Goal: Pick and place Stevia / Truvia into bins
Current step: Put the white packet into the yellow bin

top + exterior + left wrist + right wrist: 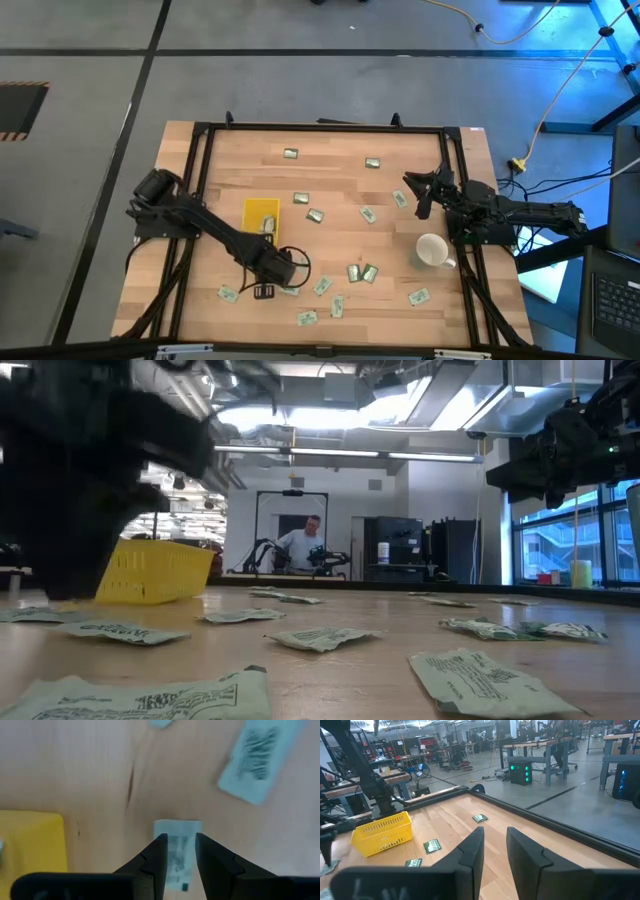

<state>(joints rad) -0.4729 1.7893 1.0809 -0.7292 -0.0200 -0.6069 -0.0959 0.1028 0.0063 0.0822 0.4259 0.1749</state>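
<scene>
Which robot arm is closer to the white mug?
The right one. The right gripper hangs just beyond the white mug, at the table's right side. The left gripper is far across, near the yellow tray.

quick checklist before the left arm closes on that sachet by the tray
1. Sachet lies between the left gripper's fingers: ok, fingers open and straddling it.
2. Sachet is single, nothing stacked on it: ok, the nearest other sachet lies apart.
3. Fingers low enough to pinch: almost, they are close above the table.
4. Yellow tray close by for the drop: ok, it sits just beside the left gripper.
5. Right gripper out of the way: ok, it waits at the right side, near the white mug.
</scene>
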